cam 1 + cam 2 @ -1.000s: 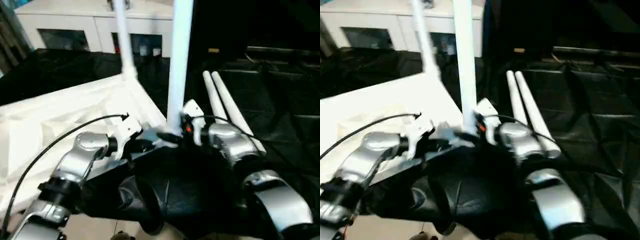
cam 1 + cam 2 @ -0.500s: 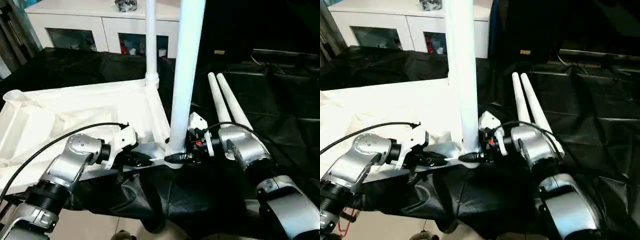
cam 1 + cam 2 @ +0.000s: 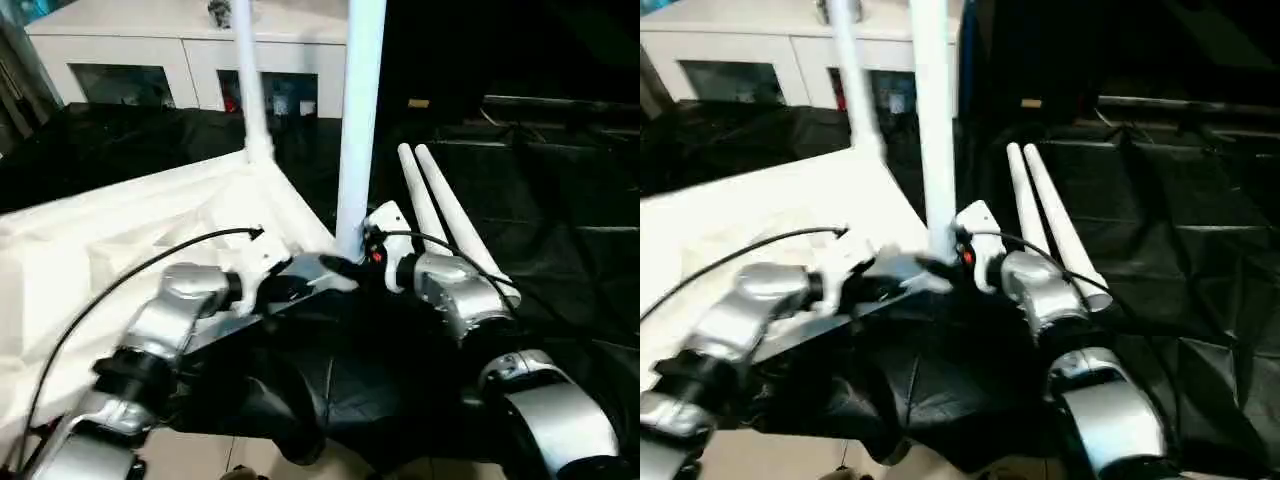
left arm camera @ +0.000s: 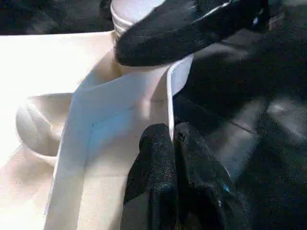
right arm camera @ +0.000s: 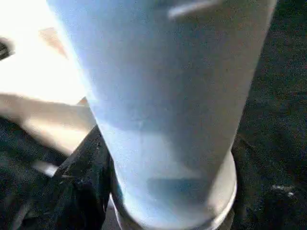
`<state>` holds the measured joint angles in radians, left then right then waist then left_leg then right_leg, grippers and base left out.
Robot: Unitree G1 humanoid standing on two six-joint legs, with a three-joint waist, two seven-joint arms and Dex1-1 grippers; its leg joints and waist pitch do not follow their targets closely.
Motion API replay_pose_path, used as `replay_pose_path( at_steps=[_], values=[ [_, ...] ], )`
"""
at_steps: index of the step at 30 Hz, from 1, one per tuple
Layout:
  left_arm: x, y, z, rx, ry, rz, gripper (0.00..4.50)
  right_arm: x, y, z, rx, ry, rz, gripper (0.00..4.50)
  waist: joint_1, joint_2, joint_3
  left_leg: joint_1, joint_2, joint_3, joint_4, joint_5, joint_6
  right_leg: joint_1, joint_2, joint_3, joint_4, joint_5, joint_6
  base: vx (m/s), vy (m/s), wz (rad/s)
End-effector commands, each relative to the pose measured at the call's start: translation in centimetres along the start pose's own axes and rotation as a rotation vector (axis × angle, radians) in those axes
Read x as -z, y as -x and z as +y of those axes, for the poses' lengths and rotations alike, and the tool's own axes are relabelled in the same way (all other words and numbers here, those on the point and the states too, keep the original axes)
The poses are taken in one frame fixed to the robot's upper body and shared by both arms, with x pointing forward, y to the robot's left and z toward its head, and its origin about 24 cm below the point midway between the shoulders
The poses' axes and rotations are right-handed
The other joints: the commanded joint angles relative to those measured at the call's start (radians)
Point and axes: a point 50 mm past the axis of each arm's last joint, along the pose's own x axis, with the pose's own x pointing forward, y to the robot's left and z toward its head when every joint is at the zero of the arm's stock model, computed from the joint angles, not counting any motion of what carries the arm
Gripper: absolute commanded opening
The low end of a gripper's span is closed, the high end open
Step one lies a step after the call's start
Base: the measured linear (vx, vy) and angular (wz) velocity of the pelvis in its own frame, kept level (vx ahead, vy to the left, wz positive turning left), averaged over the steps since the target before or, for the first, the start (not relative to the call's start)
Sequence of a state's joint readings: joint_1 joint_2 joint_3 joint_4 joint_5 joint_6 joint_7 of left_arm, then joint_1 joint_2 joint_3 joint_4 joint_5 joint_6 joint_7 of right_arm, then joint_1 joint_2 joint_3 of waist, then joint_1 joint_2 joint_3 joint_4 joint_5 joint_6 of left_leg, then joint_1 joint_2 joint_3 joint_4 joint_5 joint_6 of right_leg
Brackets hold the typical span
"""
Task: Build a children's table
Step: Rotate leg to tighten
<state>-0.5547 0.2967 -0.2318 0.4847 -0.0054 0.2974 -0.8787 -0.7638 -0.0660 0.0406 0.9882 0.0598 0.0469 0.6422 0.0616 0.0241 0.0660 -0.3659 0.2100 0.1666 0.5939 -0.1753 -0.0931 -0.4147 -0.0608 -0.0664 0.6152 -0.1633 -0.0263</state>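
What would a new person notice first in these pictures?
Probably the white leg standing upright in the near corner socket of the overturned tabletop, with the right hand at its base. The left hand is shut on the tabletop's thin rim. Two spare legs lie side by side on the black cloth.

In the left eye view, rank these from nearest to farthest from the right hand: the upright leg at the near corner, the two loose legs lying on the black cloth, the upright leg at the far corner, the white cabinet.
1. Near-corner upright leg: right at the right hand.
2. Two loose legs: lying just behind the right arm, on the robot's right.
3. Far-corner upright leg: farther back, toward the left.
4. White cabinet: at the back.
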Motion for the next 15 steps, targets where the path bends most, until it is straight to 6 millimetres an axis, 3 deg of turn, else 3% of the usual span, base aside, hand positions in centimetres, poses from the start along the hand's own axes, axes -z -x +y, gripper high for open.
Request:
replay_pose_path(
  at_steps=[1, 5, 7, 10, 11, 15],
  values=[
    [-3.2, -1.6, -0.1, -0.064, -0.009, -0.097, 0.00, 0.4, -1.7, 1.7, 0.077, -0.052, 0.020, 2.84, -0.001, 0.007, -0.076, 0.012, 0.010, 0.000, -0.065, -0.236, 0.004, 0.051, -0.067, 0.040, -0.086, -0.338, -0.184, 0.000, 0.000, 0.00],
    [-3.5, -2.2, -0.4, -0.061, -0.027, -0.101, 0.00, 0.1, -2.5, 2.6, 0.087, -0.063, -0.003, 2.84, 0.003, 0.001, -0.082, 0.004, 0.010, -0.001, -0.064, -0.213, 0.018, 0.059, -0.070, 0.040, -0.082, -0.289, -0.186, 0.000, 0.000, 0.00],
    [-3.4, -2.3, -0.8, -0.023, -0.058, -0.088, 0.00, -0.1, -2.8, 3.0, 0.069, -0.055, -0.022, 3.53, 0.003, 0.005, -0.081, 0.005, 0.010, 0.000, -0.064, -0.214, 0.025, 0.057, -0.070, 0.040, -0.080, -0.271, -0.196, 0.000, 0.000, 0.00],
    [-3.2, -2.0, -1.1, 0.010, -0.080, -0.072, 0.00, -0.4, -2.8, 2.9, 0.058, -0.052, -0.030, 3.62, 0.001, 0.006, -0.081, 0.004, 0.011, 0.000, -0.064, -0.216, 0.030, 0.058, -0.070, 0.041, -0.078, -0.260, -0.204, 0.000, 0.000, 0.00],
    [-3.0, -1.6, -1.2, 0.054, -0.102, -0.067, 0.00, -0.8, -2.4, 2.4, 0.037, -0.028, -0.038, 3.87, 0.001, 0.008, -0.080, 0.005, 0.012, -0.001, -0.065, -0.221, 0.029, 0.058, -0.070, 0.040, -0.078, -0.260, -0.206, 0.000, 0.000, 0.00],
    [-2.5, -0.8, -1.4, 0.127, -0.146, -0.067, 0.00, -1.1, -1.6, 1.8, -0.073, 0.079, -0.029, 3.87, -0.001, 0.011, -0.082, 0.002, 0.013, 0.000, -0.063, -0.214, 0.037, 0.061, -0.069, 0.041, -0.073, -0.215, -0.223, 0.000, 0.000, 0.00]
  ],
)
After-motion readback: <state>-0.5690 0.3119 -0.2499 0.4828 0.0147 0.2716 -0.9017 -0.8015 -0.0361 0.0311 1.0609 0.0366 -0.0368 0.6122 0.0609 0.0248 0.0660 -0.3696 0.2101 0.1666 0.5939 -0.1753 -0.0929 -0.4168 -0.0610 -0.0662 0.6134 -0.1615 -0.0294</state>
